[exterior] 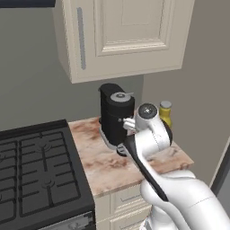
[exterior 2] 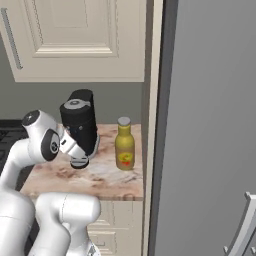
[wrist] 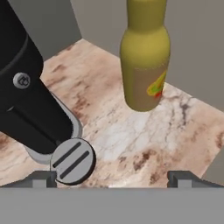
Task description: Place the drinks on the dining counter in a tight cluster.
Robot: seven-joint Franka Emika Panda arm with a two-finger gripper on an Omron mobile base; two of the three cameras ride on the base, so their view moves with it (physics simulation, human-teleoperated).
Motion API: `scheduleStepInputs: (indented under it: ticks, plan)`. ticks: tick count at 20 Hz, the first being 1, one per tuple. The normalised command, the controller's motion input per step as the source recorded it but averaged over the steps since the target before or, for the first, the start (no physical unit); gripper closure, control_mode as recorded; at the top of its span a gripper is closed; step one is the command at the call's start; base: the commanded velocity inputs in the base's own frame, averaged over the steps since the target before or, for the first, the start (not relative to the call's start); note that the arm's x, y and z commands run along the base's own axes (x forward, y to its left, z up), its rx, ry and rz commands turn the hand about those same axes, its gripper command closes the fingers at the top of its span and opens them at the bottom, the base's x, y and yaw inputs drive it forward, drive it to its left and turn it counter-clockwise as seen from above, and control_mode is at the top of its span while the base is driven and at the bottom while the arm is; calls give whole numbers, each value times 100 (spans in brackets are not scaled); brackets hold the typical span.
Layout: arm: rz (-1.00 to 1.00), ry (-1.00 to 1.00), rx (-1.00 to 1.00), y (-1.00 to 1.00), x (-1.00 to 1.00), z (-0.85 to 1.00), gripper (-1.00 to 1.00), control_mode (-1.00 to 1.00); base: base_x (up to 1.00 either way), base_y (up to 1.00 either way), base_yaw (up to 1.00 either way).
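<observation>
The gripper (wrist: 112, 178) is hovering spread wide and empty, facing the yellow bottle (wrist: 145, 57) standing upright on the small counter (wrist: 131, 140) beside the coffee machine (wrist: 26, 100). It's looking rigid, smooth, probably slippery; grabbing mid-body seems safest.

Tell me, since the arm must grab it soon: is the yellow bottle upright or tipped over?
Upright. The yellow bottle stands on its base on the small marble counter, cap on top, beside the coffee machine.
</observation>
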Motion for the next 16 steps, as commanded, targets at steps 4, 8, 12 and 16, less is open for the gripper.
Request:
scheduleStepInputs:
  ticks: [4, 8, 12, 16]
  plan:
    - [0, 14, 0, -16, -19, 25, -100, -100, 0, 0, 0]
    - [0, 8, 0, -30, -22, 31, -100, -100, 0, 0, 0]
    - [-5, 1, 10, -36, -23, 27, -100, -100, 0, 0, 0]
    - [-1, -19, 6, -21, -23, 14, -100, -100, 0, 0, 0]
